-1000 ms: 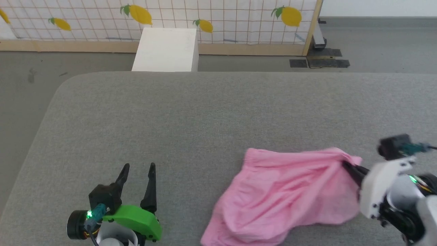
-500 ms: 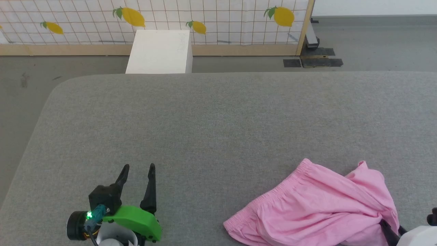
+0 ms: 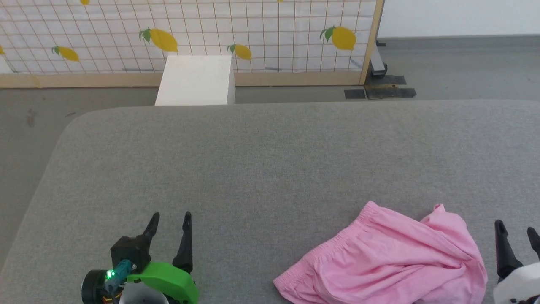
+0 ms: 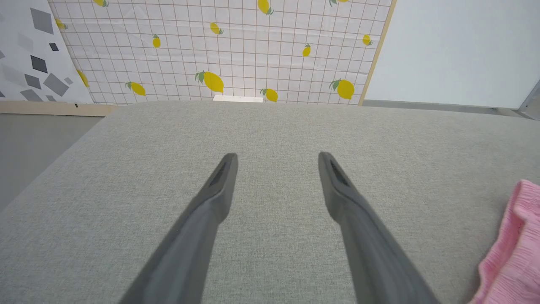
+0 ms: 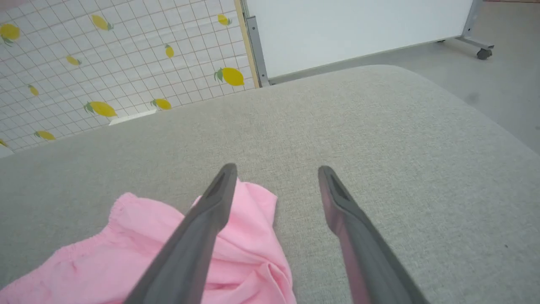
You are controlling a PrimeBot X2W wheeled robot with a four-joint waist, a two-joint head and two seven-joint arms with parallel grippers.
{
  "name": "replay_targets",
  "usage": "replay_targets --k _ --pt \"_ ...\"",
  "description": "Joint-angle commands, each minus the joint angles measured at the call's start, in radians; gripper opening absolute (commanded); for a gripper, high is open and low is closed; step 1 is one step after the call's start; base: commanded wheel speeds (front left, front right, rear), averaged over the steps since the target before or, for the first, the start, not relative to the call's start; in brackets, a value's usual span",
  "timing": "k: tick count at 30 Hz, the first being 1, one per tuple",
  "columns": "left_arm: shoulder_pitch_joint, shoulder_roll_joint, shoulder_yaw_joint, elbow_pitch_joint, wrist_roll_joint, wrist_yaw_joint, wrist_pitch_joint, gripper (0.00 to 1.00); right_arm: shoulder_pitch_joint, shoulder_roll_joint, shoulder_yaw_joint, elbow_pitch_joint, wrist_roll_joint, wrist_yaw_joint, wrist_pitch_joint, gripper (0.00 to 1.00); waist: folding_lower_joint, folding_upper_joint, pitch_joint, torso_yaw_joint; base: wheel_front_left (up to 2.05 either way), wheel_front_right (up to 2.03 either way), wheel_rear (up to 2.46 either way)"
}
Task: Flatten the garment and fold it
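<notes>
The pink garment [image 3: 388, 261] lies wrinkled on the grey padded surface [image 3: 270, 169] at the lower right of the head view, its gathered band running along its left edge. My right gripper [image 3: 515, 230] stands open just to the garment's right, nothing between its fingers. In the right wrist view that gripper [image 5: 276, 169] hangs above the garment [image 5: 236, 245], its left finger over the cloth. My left gripper [image 3: 171, 217] is open at the lower left, well apart from the cloth. In the left wrist view its fingers [image 4: 276, 156] spread over bare grey surface, the garment's edge [image 4: 514, 253] at far right.
A white box [image 3: 194, 80] stands on the floor beyond the surface's far edge. Behind it is a lemon-patterned screen [image 3: 190, 33] with a wooden frame. The surface's rounded left corner [image 3: 71, 126] drops to grey floor.
My right gripper has let go of the garment and now stands open beside it. The cloth was dragged right and dropped in a wrinkled heap. The head view has also shifted.
</notes>
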Motion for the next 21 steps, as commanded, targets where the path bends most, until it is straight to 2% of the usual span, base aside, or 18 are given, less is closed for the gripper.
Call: replay_targets --k 1,12,16,21 --pt "0.013 0.008 -0.004 -0.004 -0.011 0.002 0.006 1.0 0.012 0.014 0.013 -0.023 -0.025 -0.002 -0.008 1.0 0.0 0.0069 -0.019 -0.003 0.0 0.0 0.0" --pt "0.032 0.012 -0.05 -0.011 -0.015 -0.016 0.049 1.0 0.132 0.045 0.192 -0.17 -0.111 -0.002 0.012 1.0 0.0 0.0069 -0.068 -0.019 0.0 0.0 0.0" --pt "0.01 0.002 -0.11 -0.006 -0.015 -0.062 0.107 1.0 0.173 0.051 0.244 -0.216 -0.113 -0.002 0.026 1.0 0.0 0.0069 -0.064 -0.029 0.0 0.0 0.0" --pt "-0.061 -0.033 -0.234 0.021 -0.017 -0.173 0.234 1.0 0.187 0.055 0.291 -0.254 -0.112 -0.002 0.04 1.0 0.0 0.0069 -0.046 -0.053 0.0 0.0 0.0"
